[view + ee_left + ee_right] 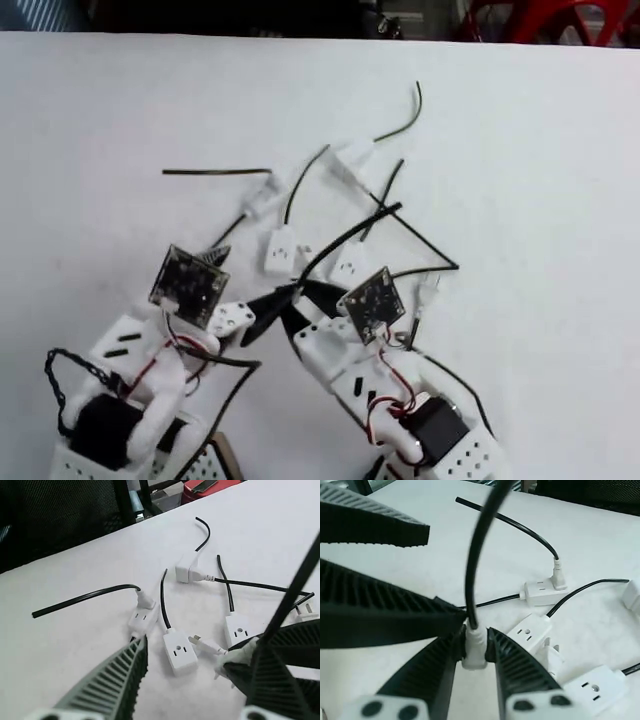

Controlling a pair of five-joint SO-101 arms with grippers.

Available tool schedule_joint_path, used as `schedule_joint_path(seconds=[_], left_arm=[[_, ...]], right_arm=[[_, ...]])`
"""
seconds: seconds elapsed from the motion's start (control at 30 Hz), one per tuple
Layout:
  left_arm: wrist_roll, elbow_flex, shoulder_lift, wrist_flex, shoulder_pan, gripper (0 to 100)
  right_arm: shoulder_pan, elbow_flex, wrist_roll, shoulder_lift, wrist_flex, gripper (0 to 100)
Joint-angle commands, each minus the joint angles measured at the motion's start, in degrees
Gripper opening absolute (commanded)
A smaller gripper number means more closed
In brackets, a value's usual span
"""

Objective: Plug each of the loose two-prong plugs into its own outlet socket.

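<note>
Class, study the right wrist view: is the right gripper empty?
No, the right gripper is shut on a white plug, with the plug's black cord rising above it.

left tool (190,650): spread wide | right tool (476,639): clamped on plug (474,654)

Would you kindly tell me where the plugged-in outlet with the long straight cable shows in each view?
High view: the plugged-in outlet sits mid-table, up-left of the nearest empty socket, with its cable running left.
Left wrist view: the outlet lies right beside that empty socket, under the long cable's end.
Right wrist view: the outlet lies just beyond the empty socket.
Shared landmark: that empty socket, its neighbour in all three.
</note>
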Motion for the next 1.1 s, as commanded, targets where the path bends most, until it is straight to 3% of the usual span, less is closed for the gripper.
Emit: schedule_joint_path(seconds=[0.0,0.13,0.3,0.6,0.77,0.87,1.07], left_arm=[[-0.53,-0.09,-2.68,1.85,1.27,33],[-0.88,-0.09,-2.68,1.85,1.54,33],[-5.71,2.37,-2.86,1.32,6.99,32],[0.88,2.55,-2.86,-2.99,-7.6,32],[4.04,2.64,-2.86,-4.48,-11.21,32],[4.13,3.78,-2.86,-5.8,-10.51,32],[-0.97,4.22,-2.86,-2.99,-0.4,32]], right_arm=[[-0.31,-2.99,-0.44,-0.57,0.13,1.7],[-0.31,-2.99,-0.44,-0.57,0.13,1.7],[-0.4,-2.99,-0.44,-0.57,0.84,1.7],[-0.31,-2.99,-0.35,-0.57,0.92,1.7],[-0.31,-2.99,-0.35,-0.57,0.92,1.7],[-0.66,-3.08,-0.35,-0.57,1.63,1.7],[-0.66,-3.08,-0.35,-0.57,1.98,1.7]])
